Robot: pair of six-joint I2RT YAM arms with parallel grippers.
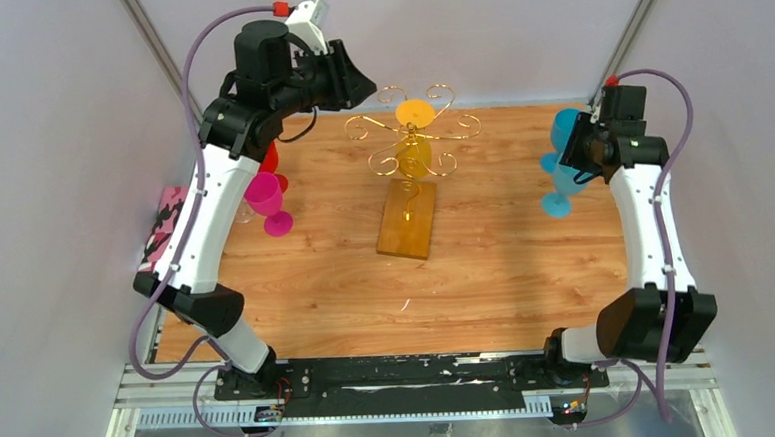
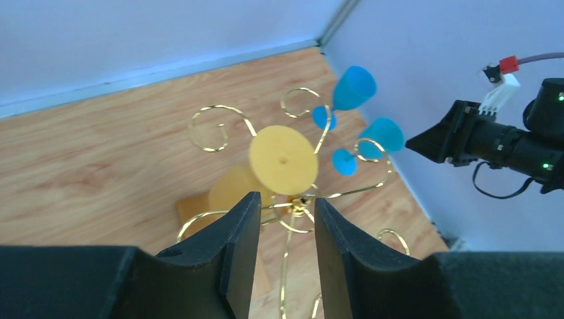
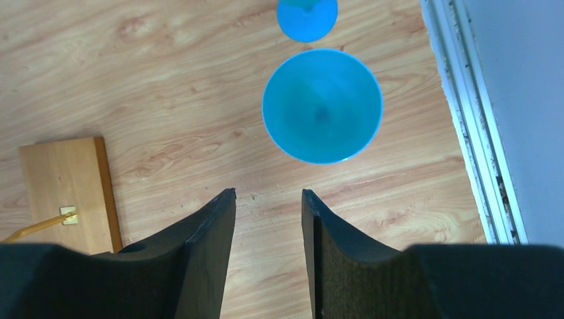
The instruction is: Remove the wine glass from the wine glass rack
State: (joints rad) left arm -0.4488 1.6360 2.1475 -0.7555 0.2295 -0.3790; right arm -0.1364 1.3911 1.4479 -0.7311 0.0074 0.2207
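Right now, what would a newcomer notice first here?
The gold wine glass rack at mid-table, a yellow wine glass hanging foot-up in its scrolls, with the open left gripper angled down at it. Next, two blue wine glasses standing by the right gripper, and a pink wine glass on the left.

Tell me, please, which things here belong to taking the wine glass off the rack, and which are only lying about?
For the job:
wine glass rack
yellow wine glass, hanging on the rack
left gripper, open, close to the rack

Lying about:
blue wine glass
second blue wine glass
magenta wine glass
red glass, half hidden
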